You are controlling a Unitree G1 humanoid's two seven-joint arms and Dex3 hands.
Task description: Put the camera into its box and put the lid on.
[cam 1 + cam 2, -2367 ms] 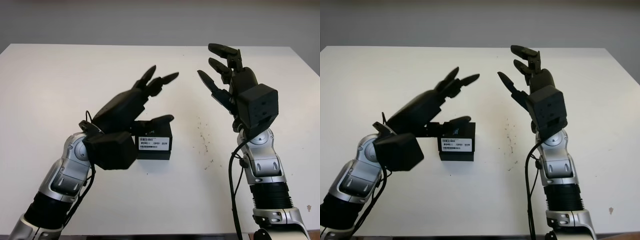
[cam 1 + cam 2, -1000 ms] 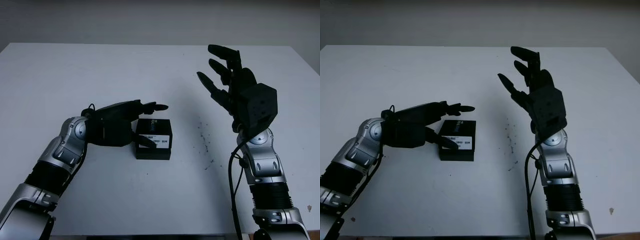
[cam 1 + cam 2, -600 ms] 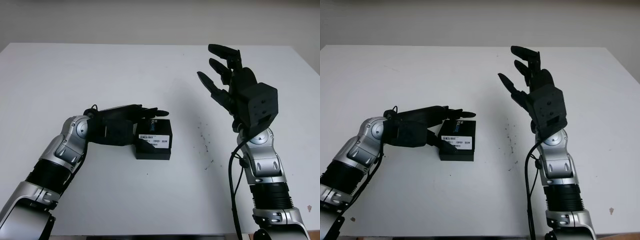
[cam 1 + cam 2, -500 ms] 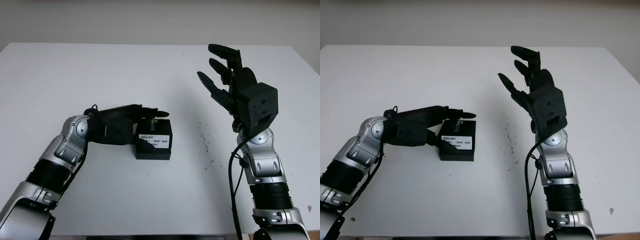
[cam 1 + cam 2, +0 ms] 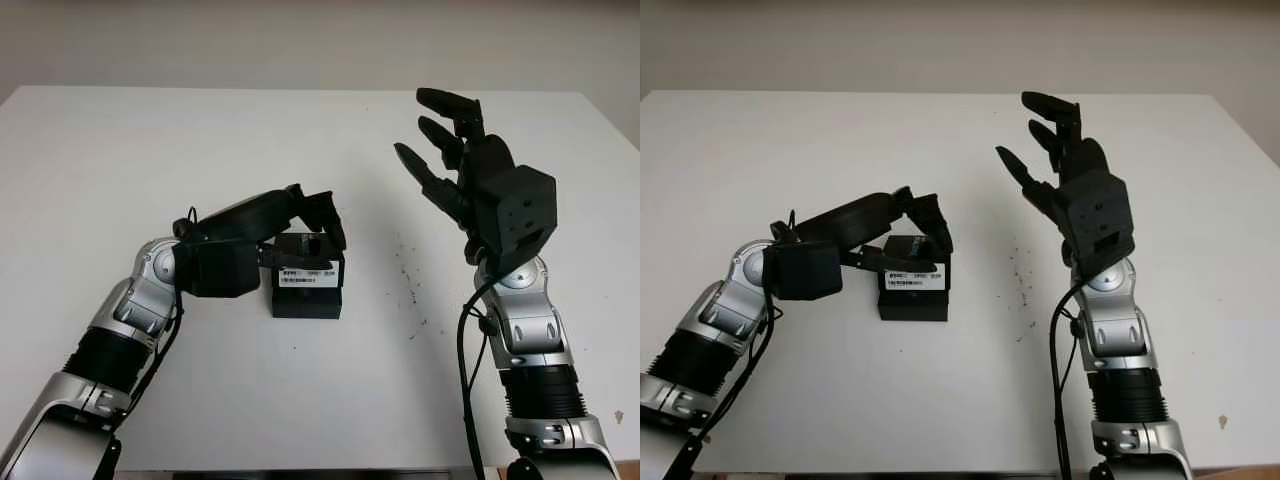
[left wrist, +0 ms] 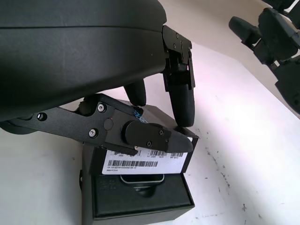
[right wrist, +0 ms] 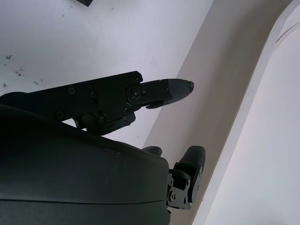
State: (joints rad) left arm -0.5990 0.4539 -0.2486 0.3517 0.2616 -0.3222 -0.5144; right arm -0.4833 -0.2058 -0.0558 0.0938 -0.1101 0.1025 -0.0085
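A wide white bench [image 5: 120, 150] carried the whole scene, bare apart from a scatter of dark specks [image 5: 408, 285] near its middle.

The right hand [image 5: 455, 165] was raised well above the bench on the right, open and holding nothing, palm turned toward the centre. It was well apart from the box, probably parked there to leave the working space free.

The left hand [image 5: 290, 225] reached in low from the left and was closed on the box lid [image 6: 154, 150]: in the left wrist view, two fingers [image 6: 182, 101] curled over the lid's far edge while the thumb pressed on its near, labelled side. The lid sat tilted, no longer seated flush, as it was being lifted open.

The black camera box [image 5: 305, 298] stood on the bench just beneath that hand, near the centre. Under the lifted lid edge, its open base showed a dark rounded object [image 6: 140, 180], apparently the camera still inside, though too hidden to be sure.

A white barcode label [image 6: 143, 161] ran along the lid's near side.
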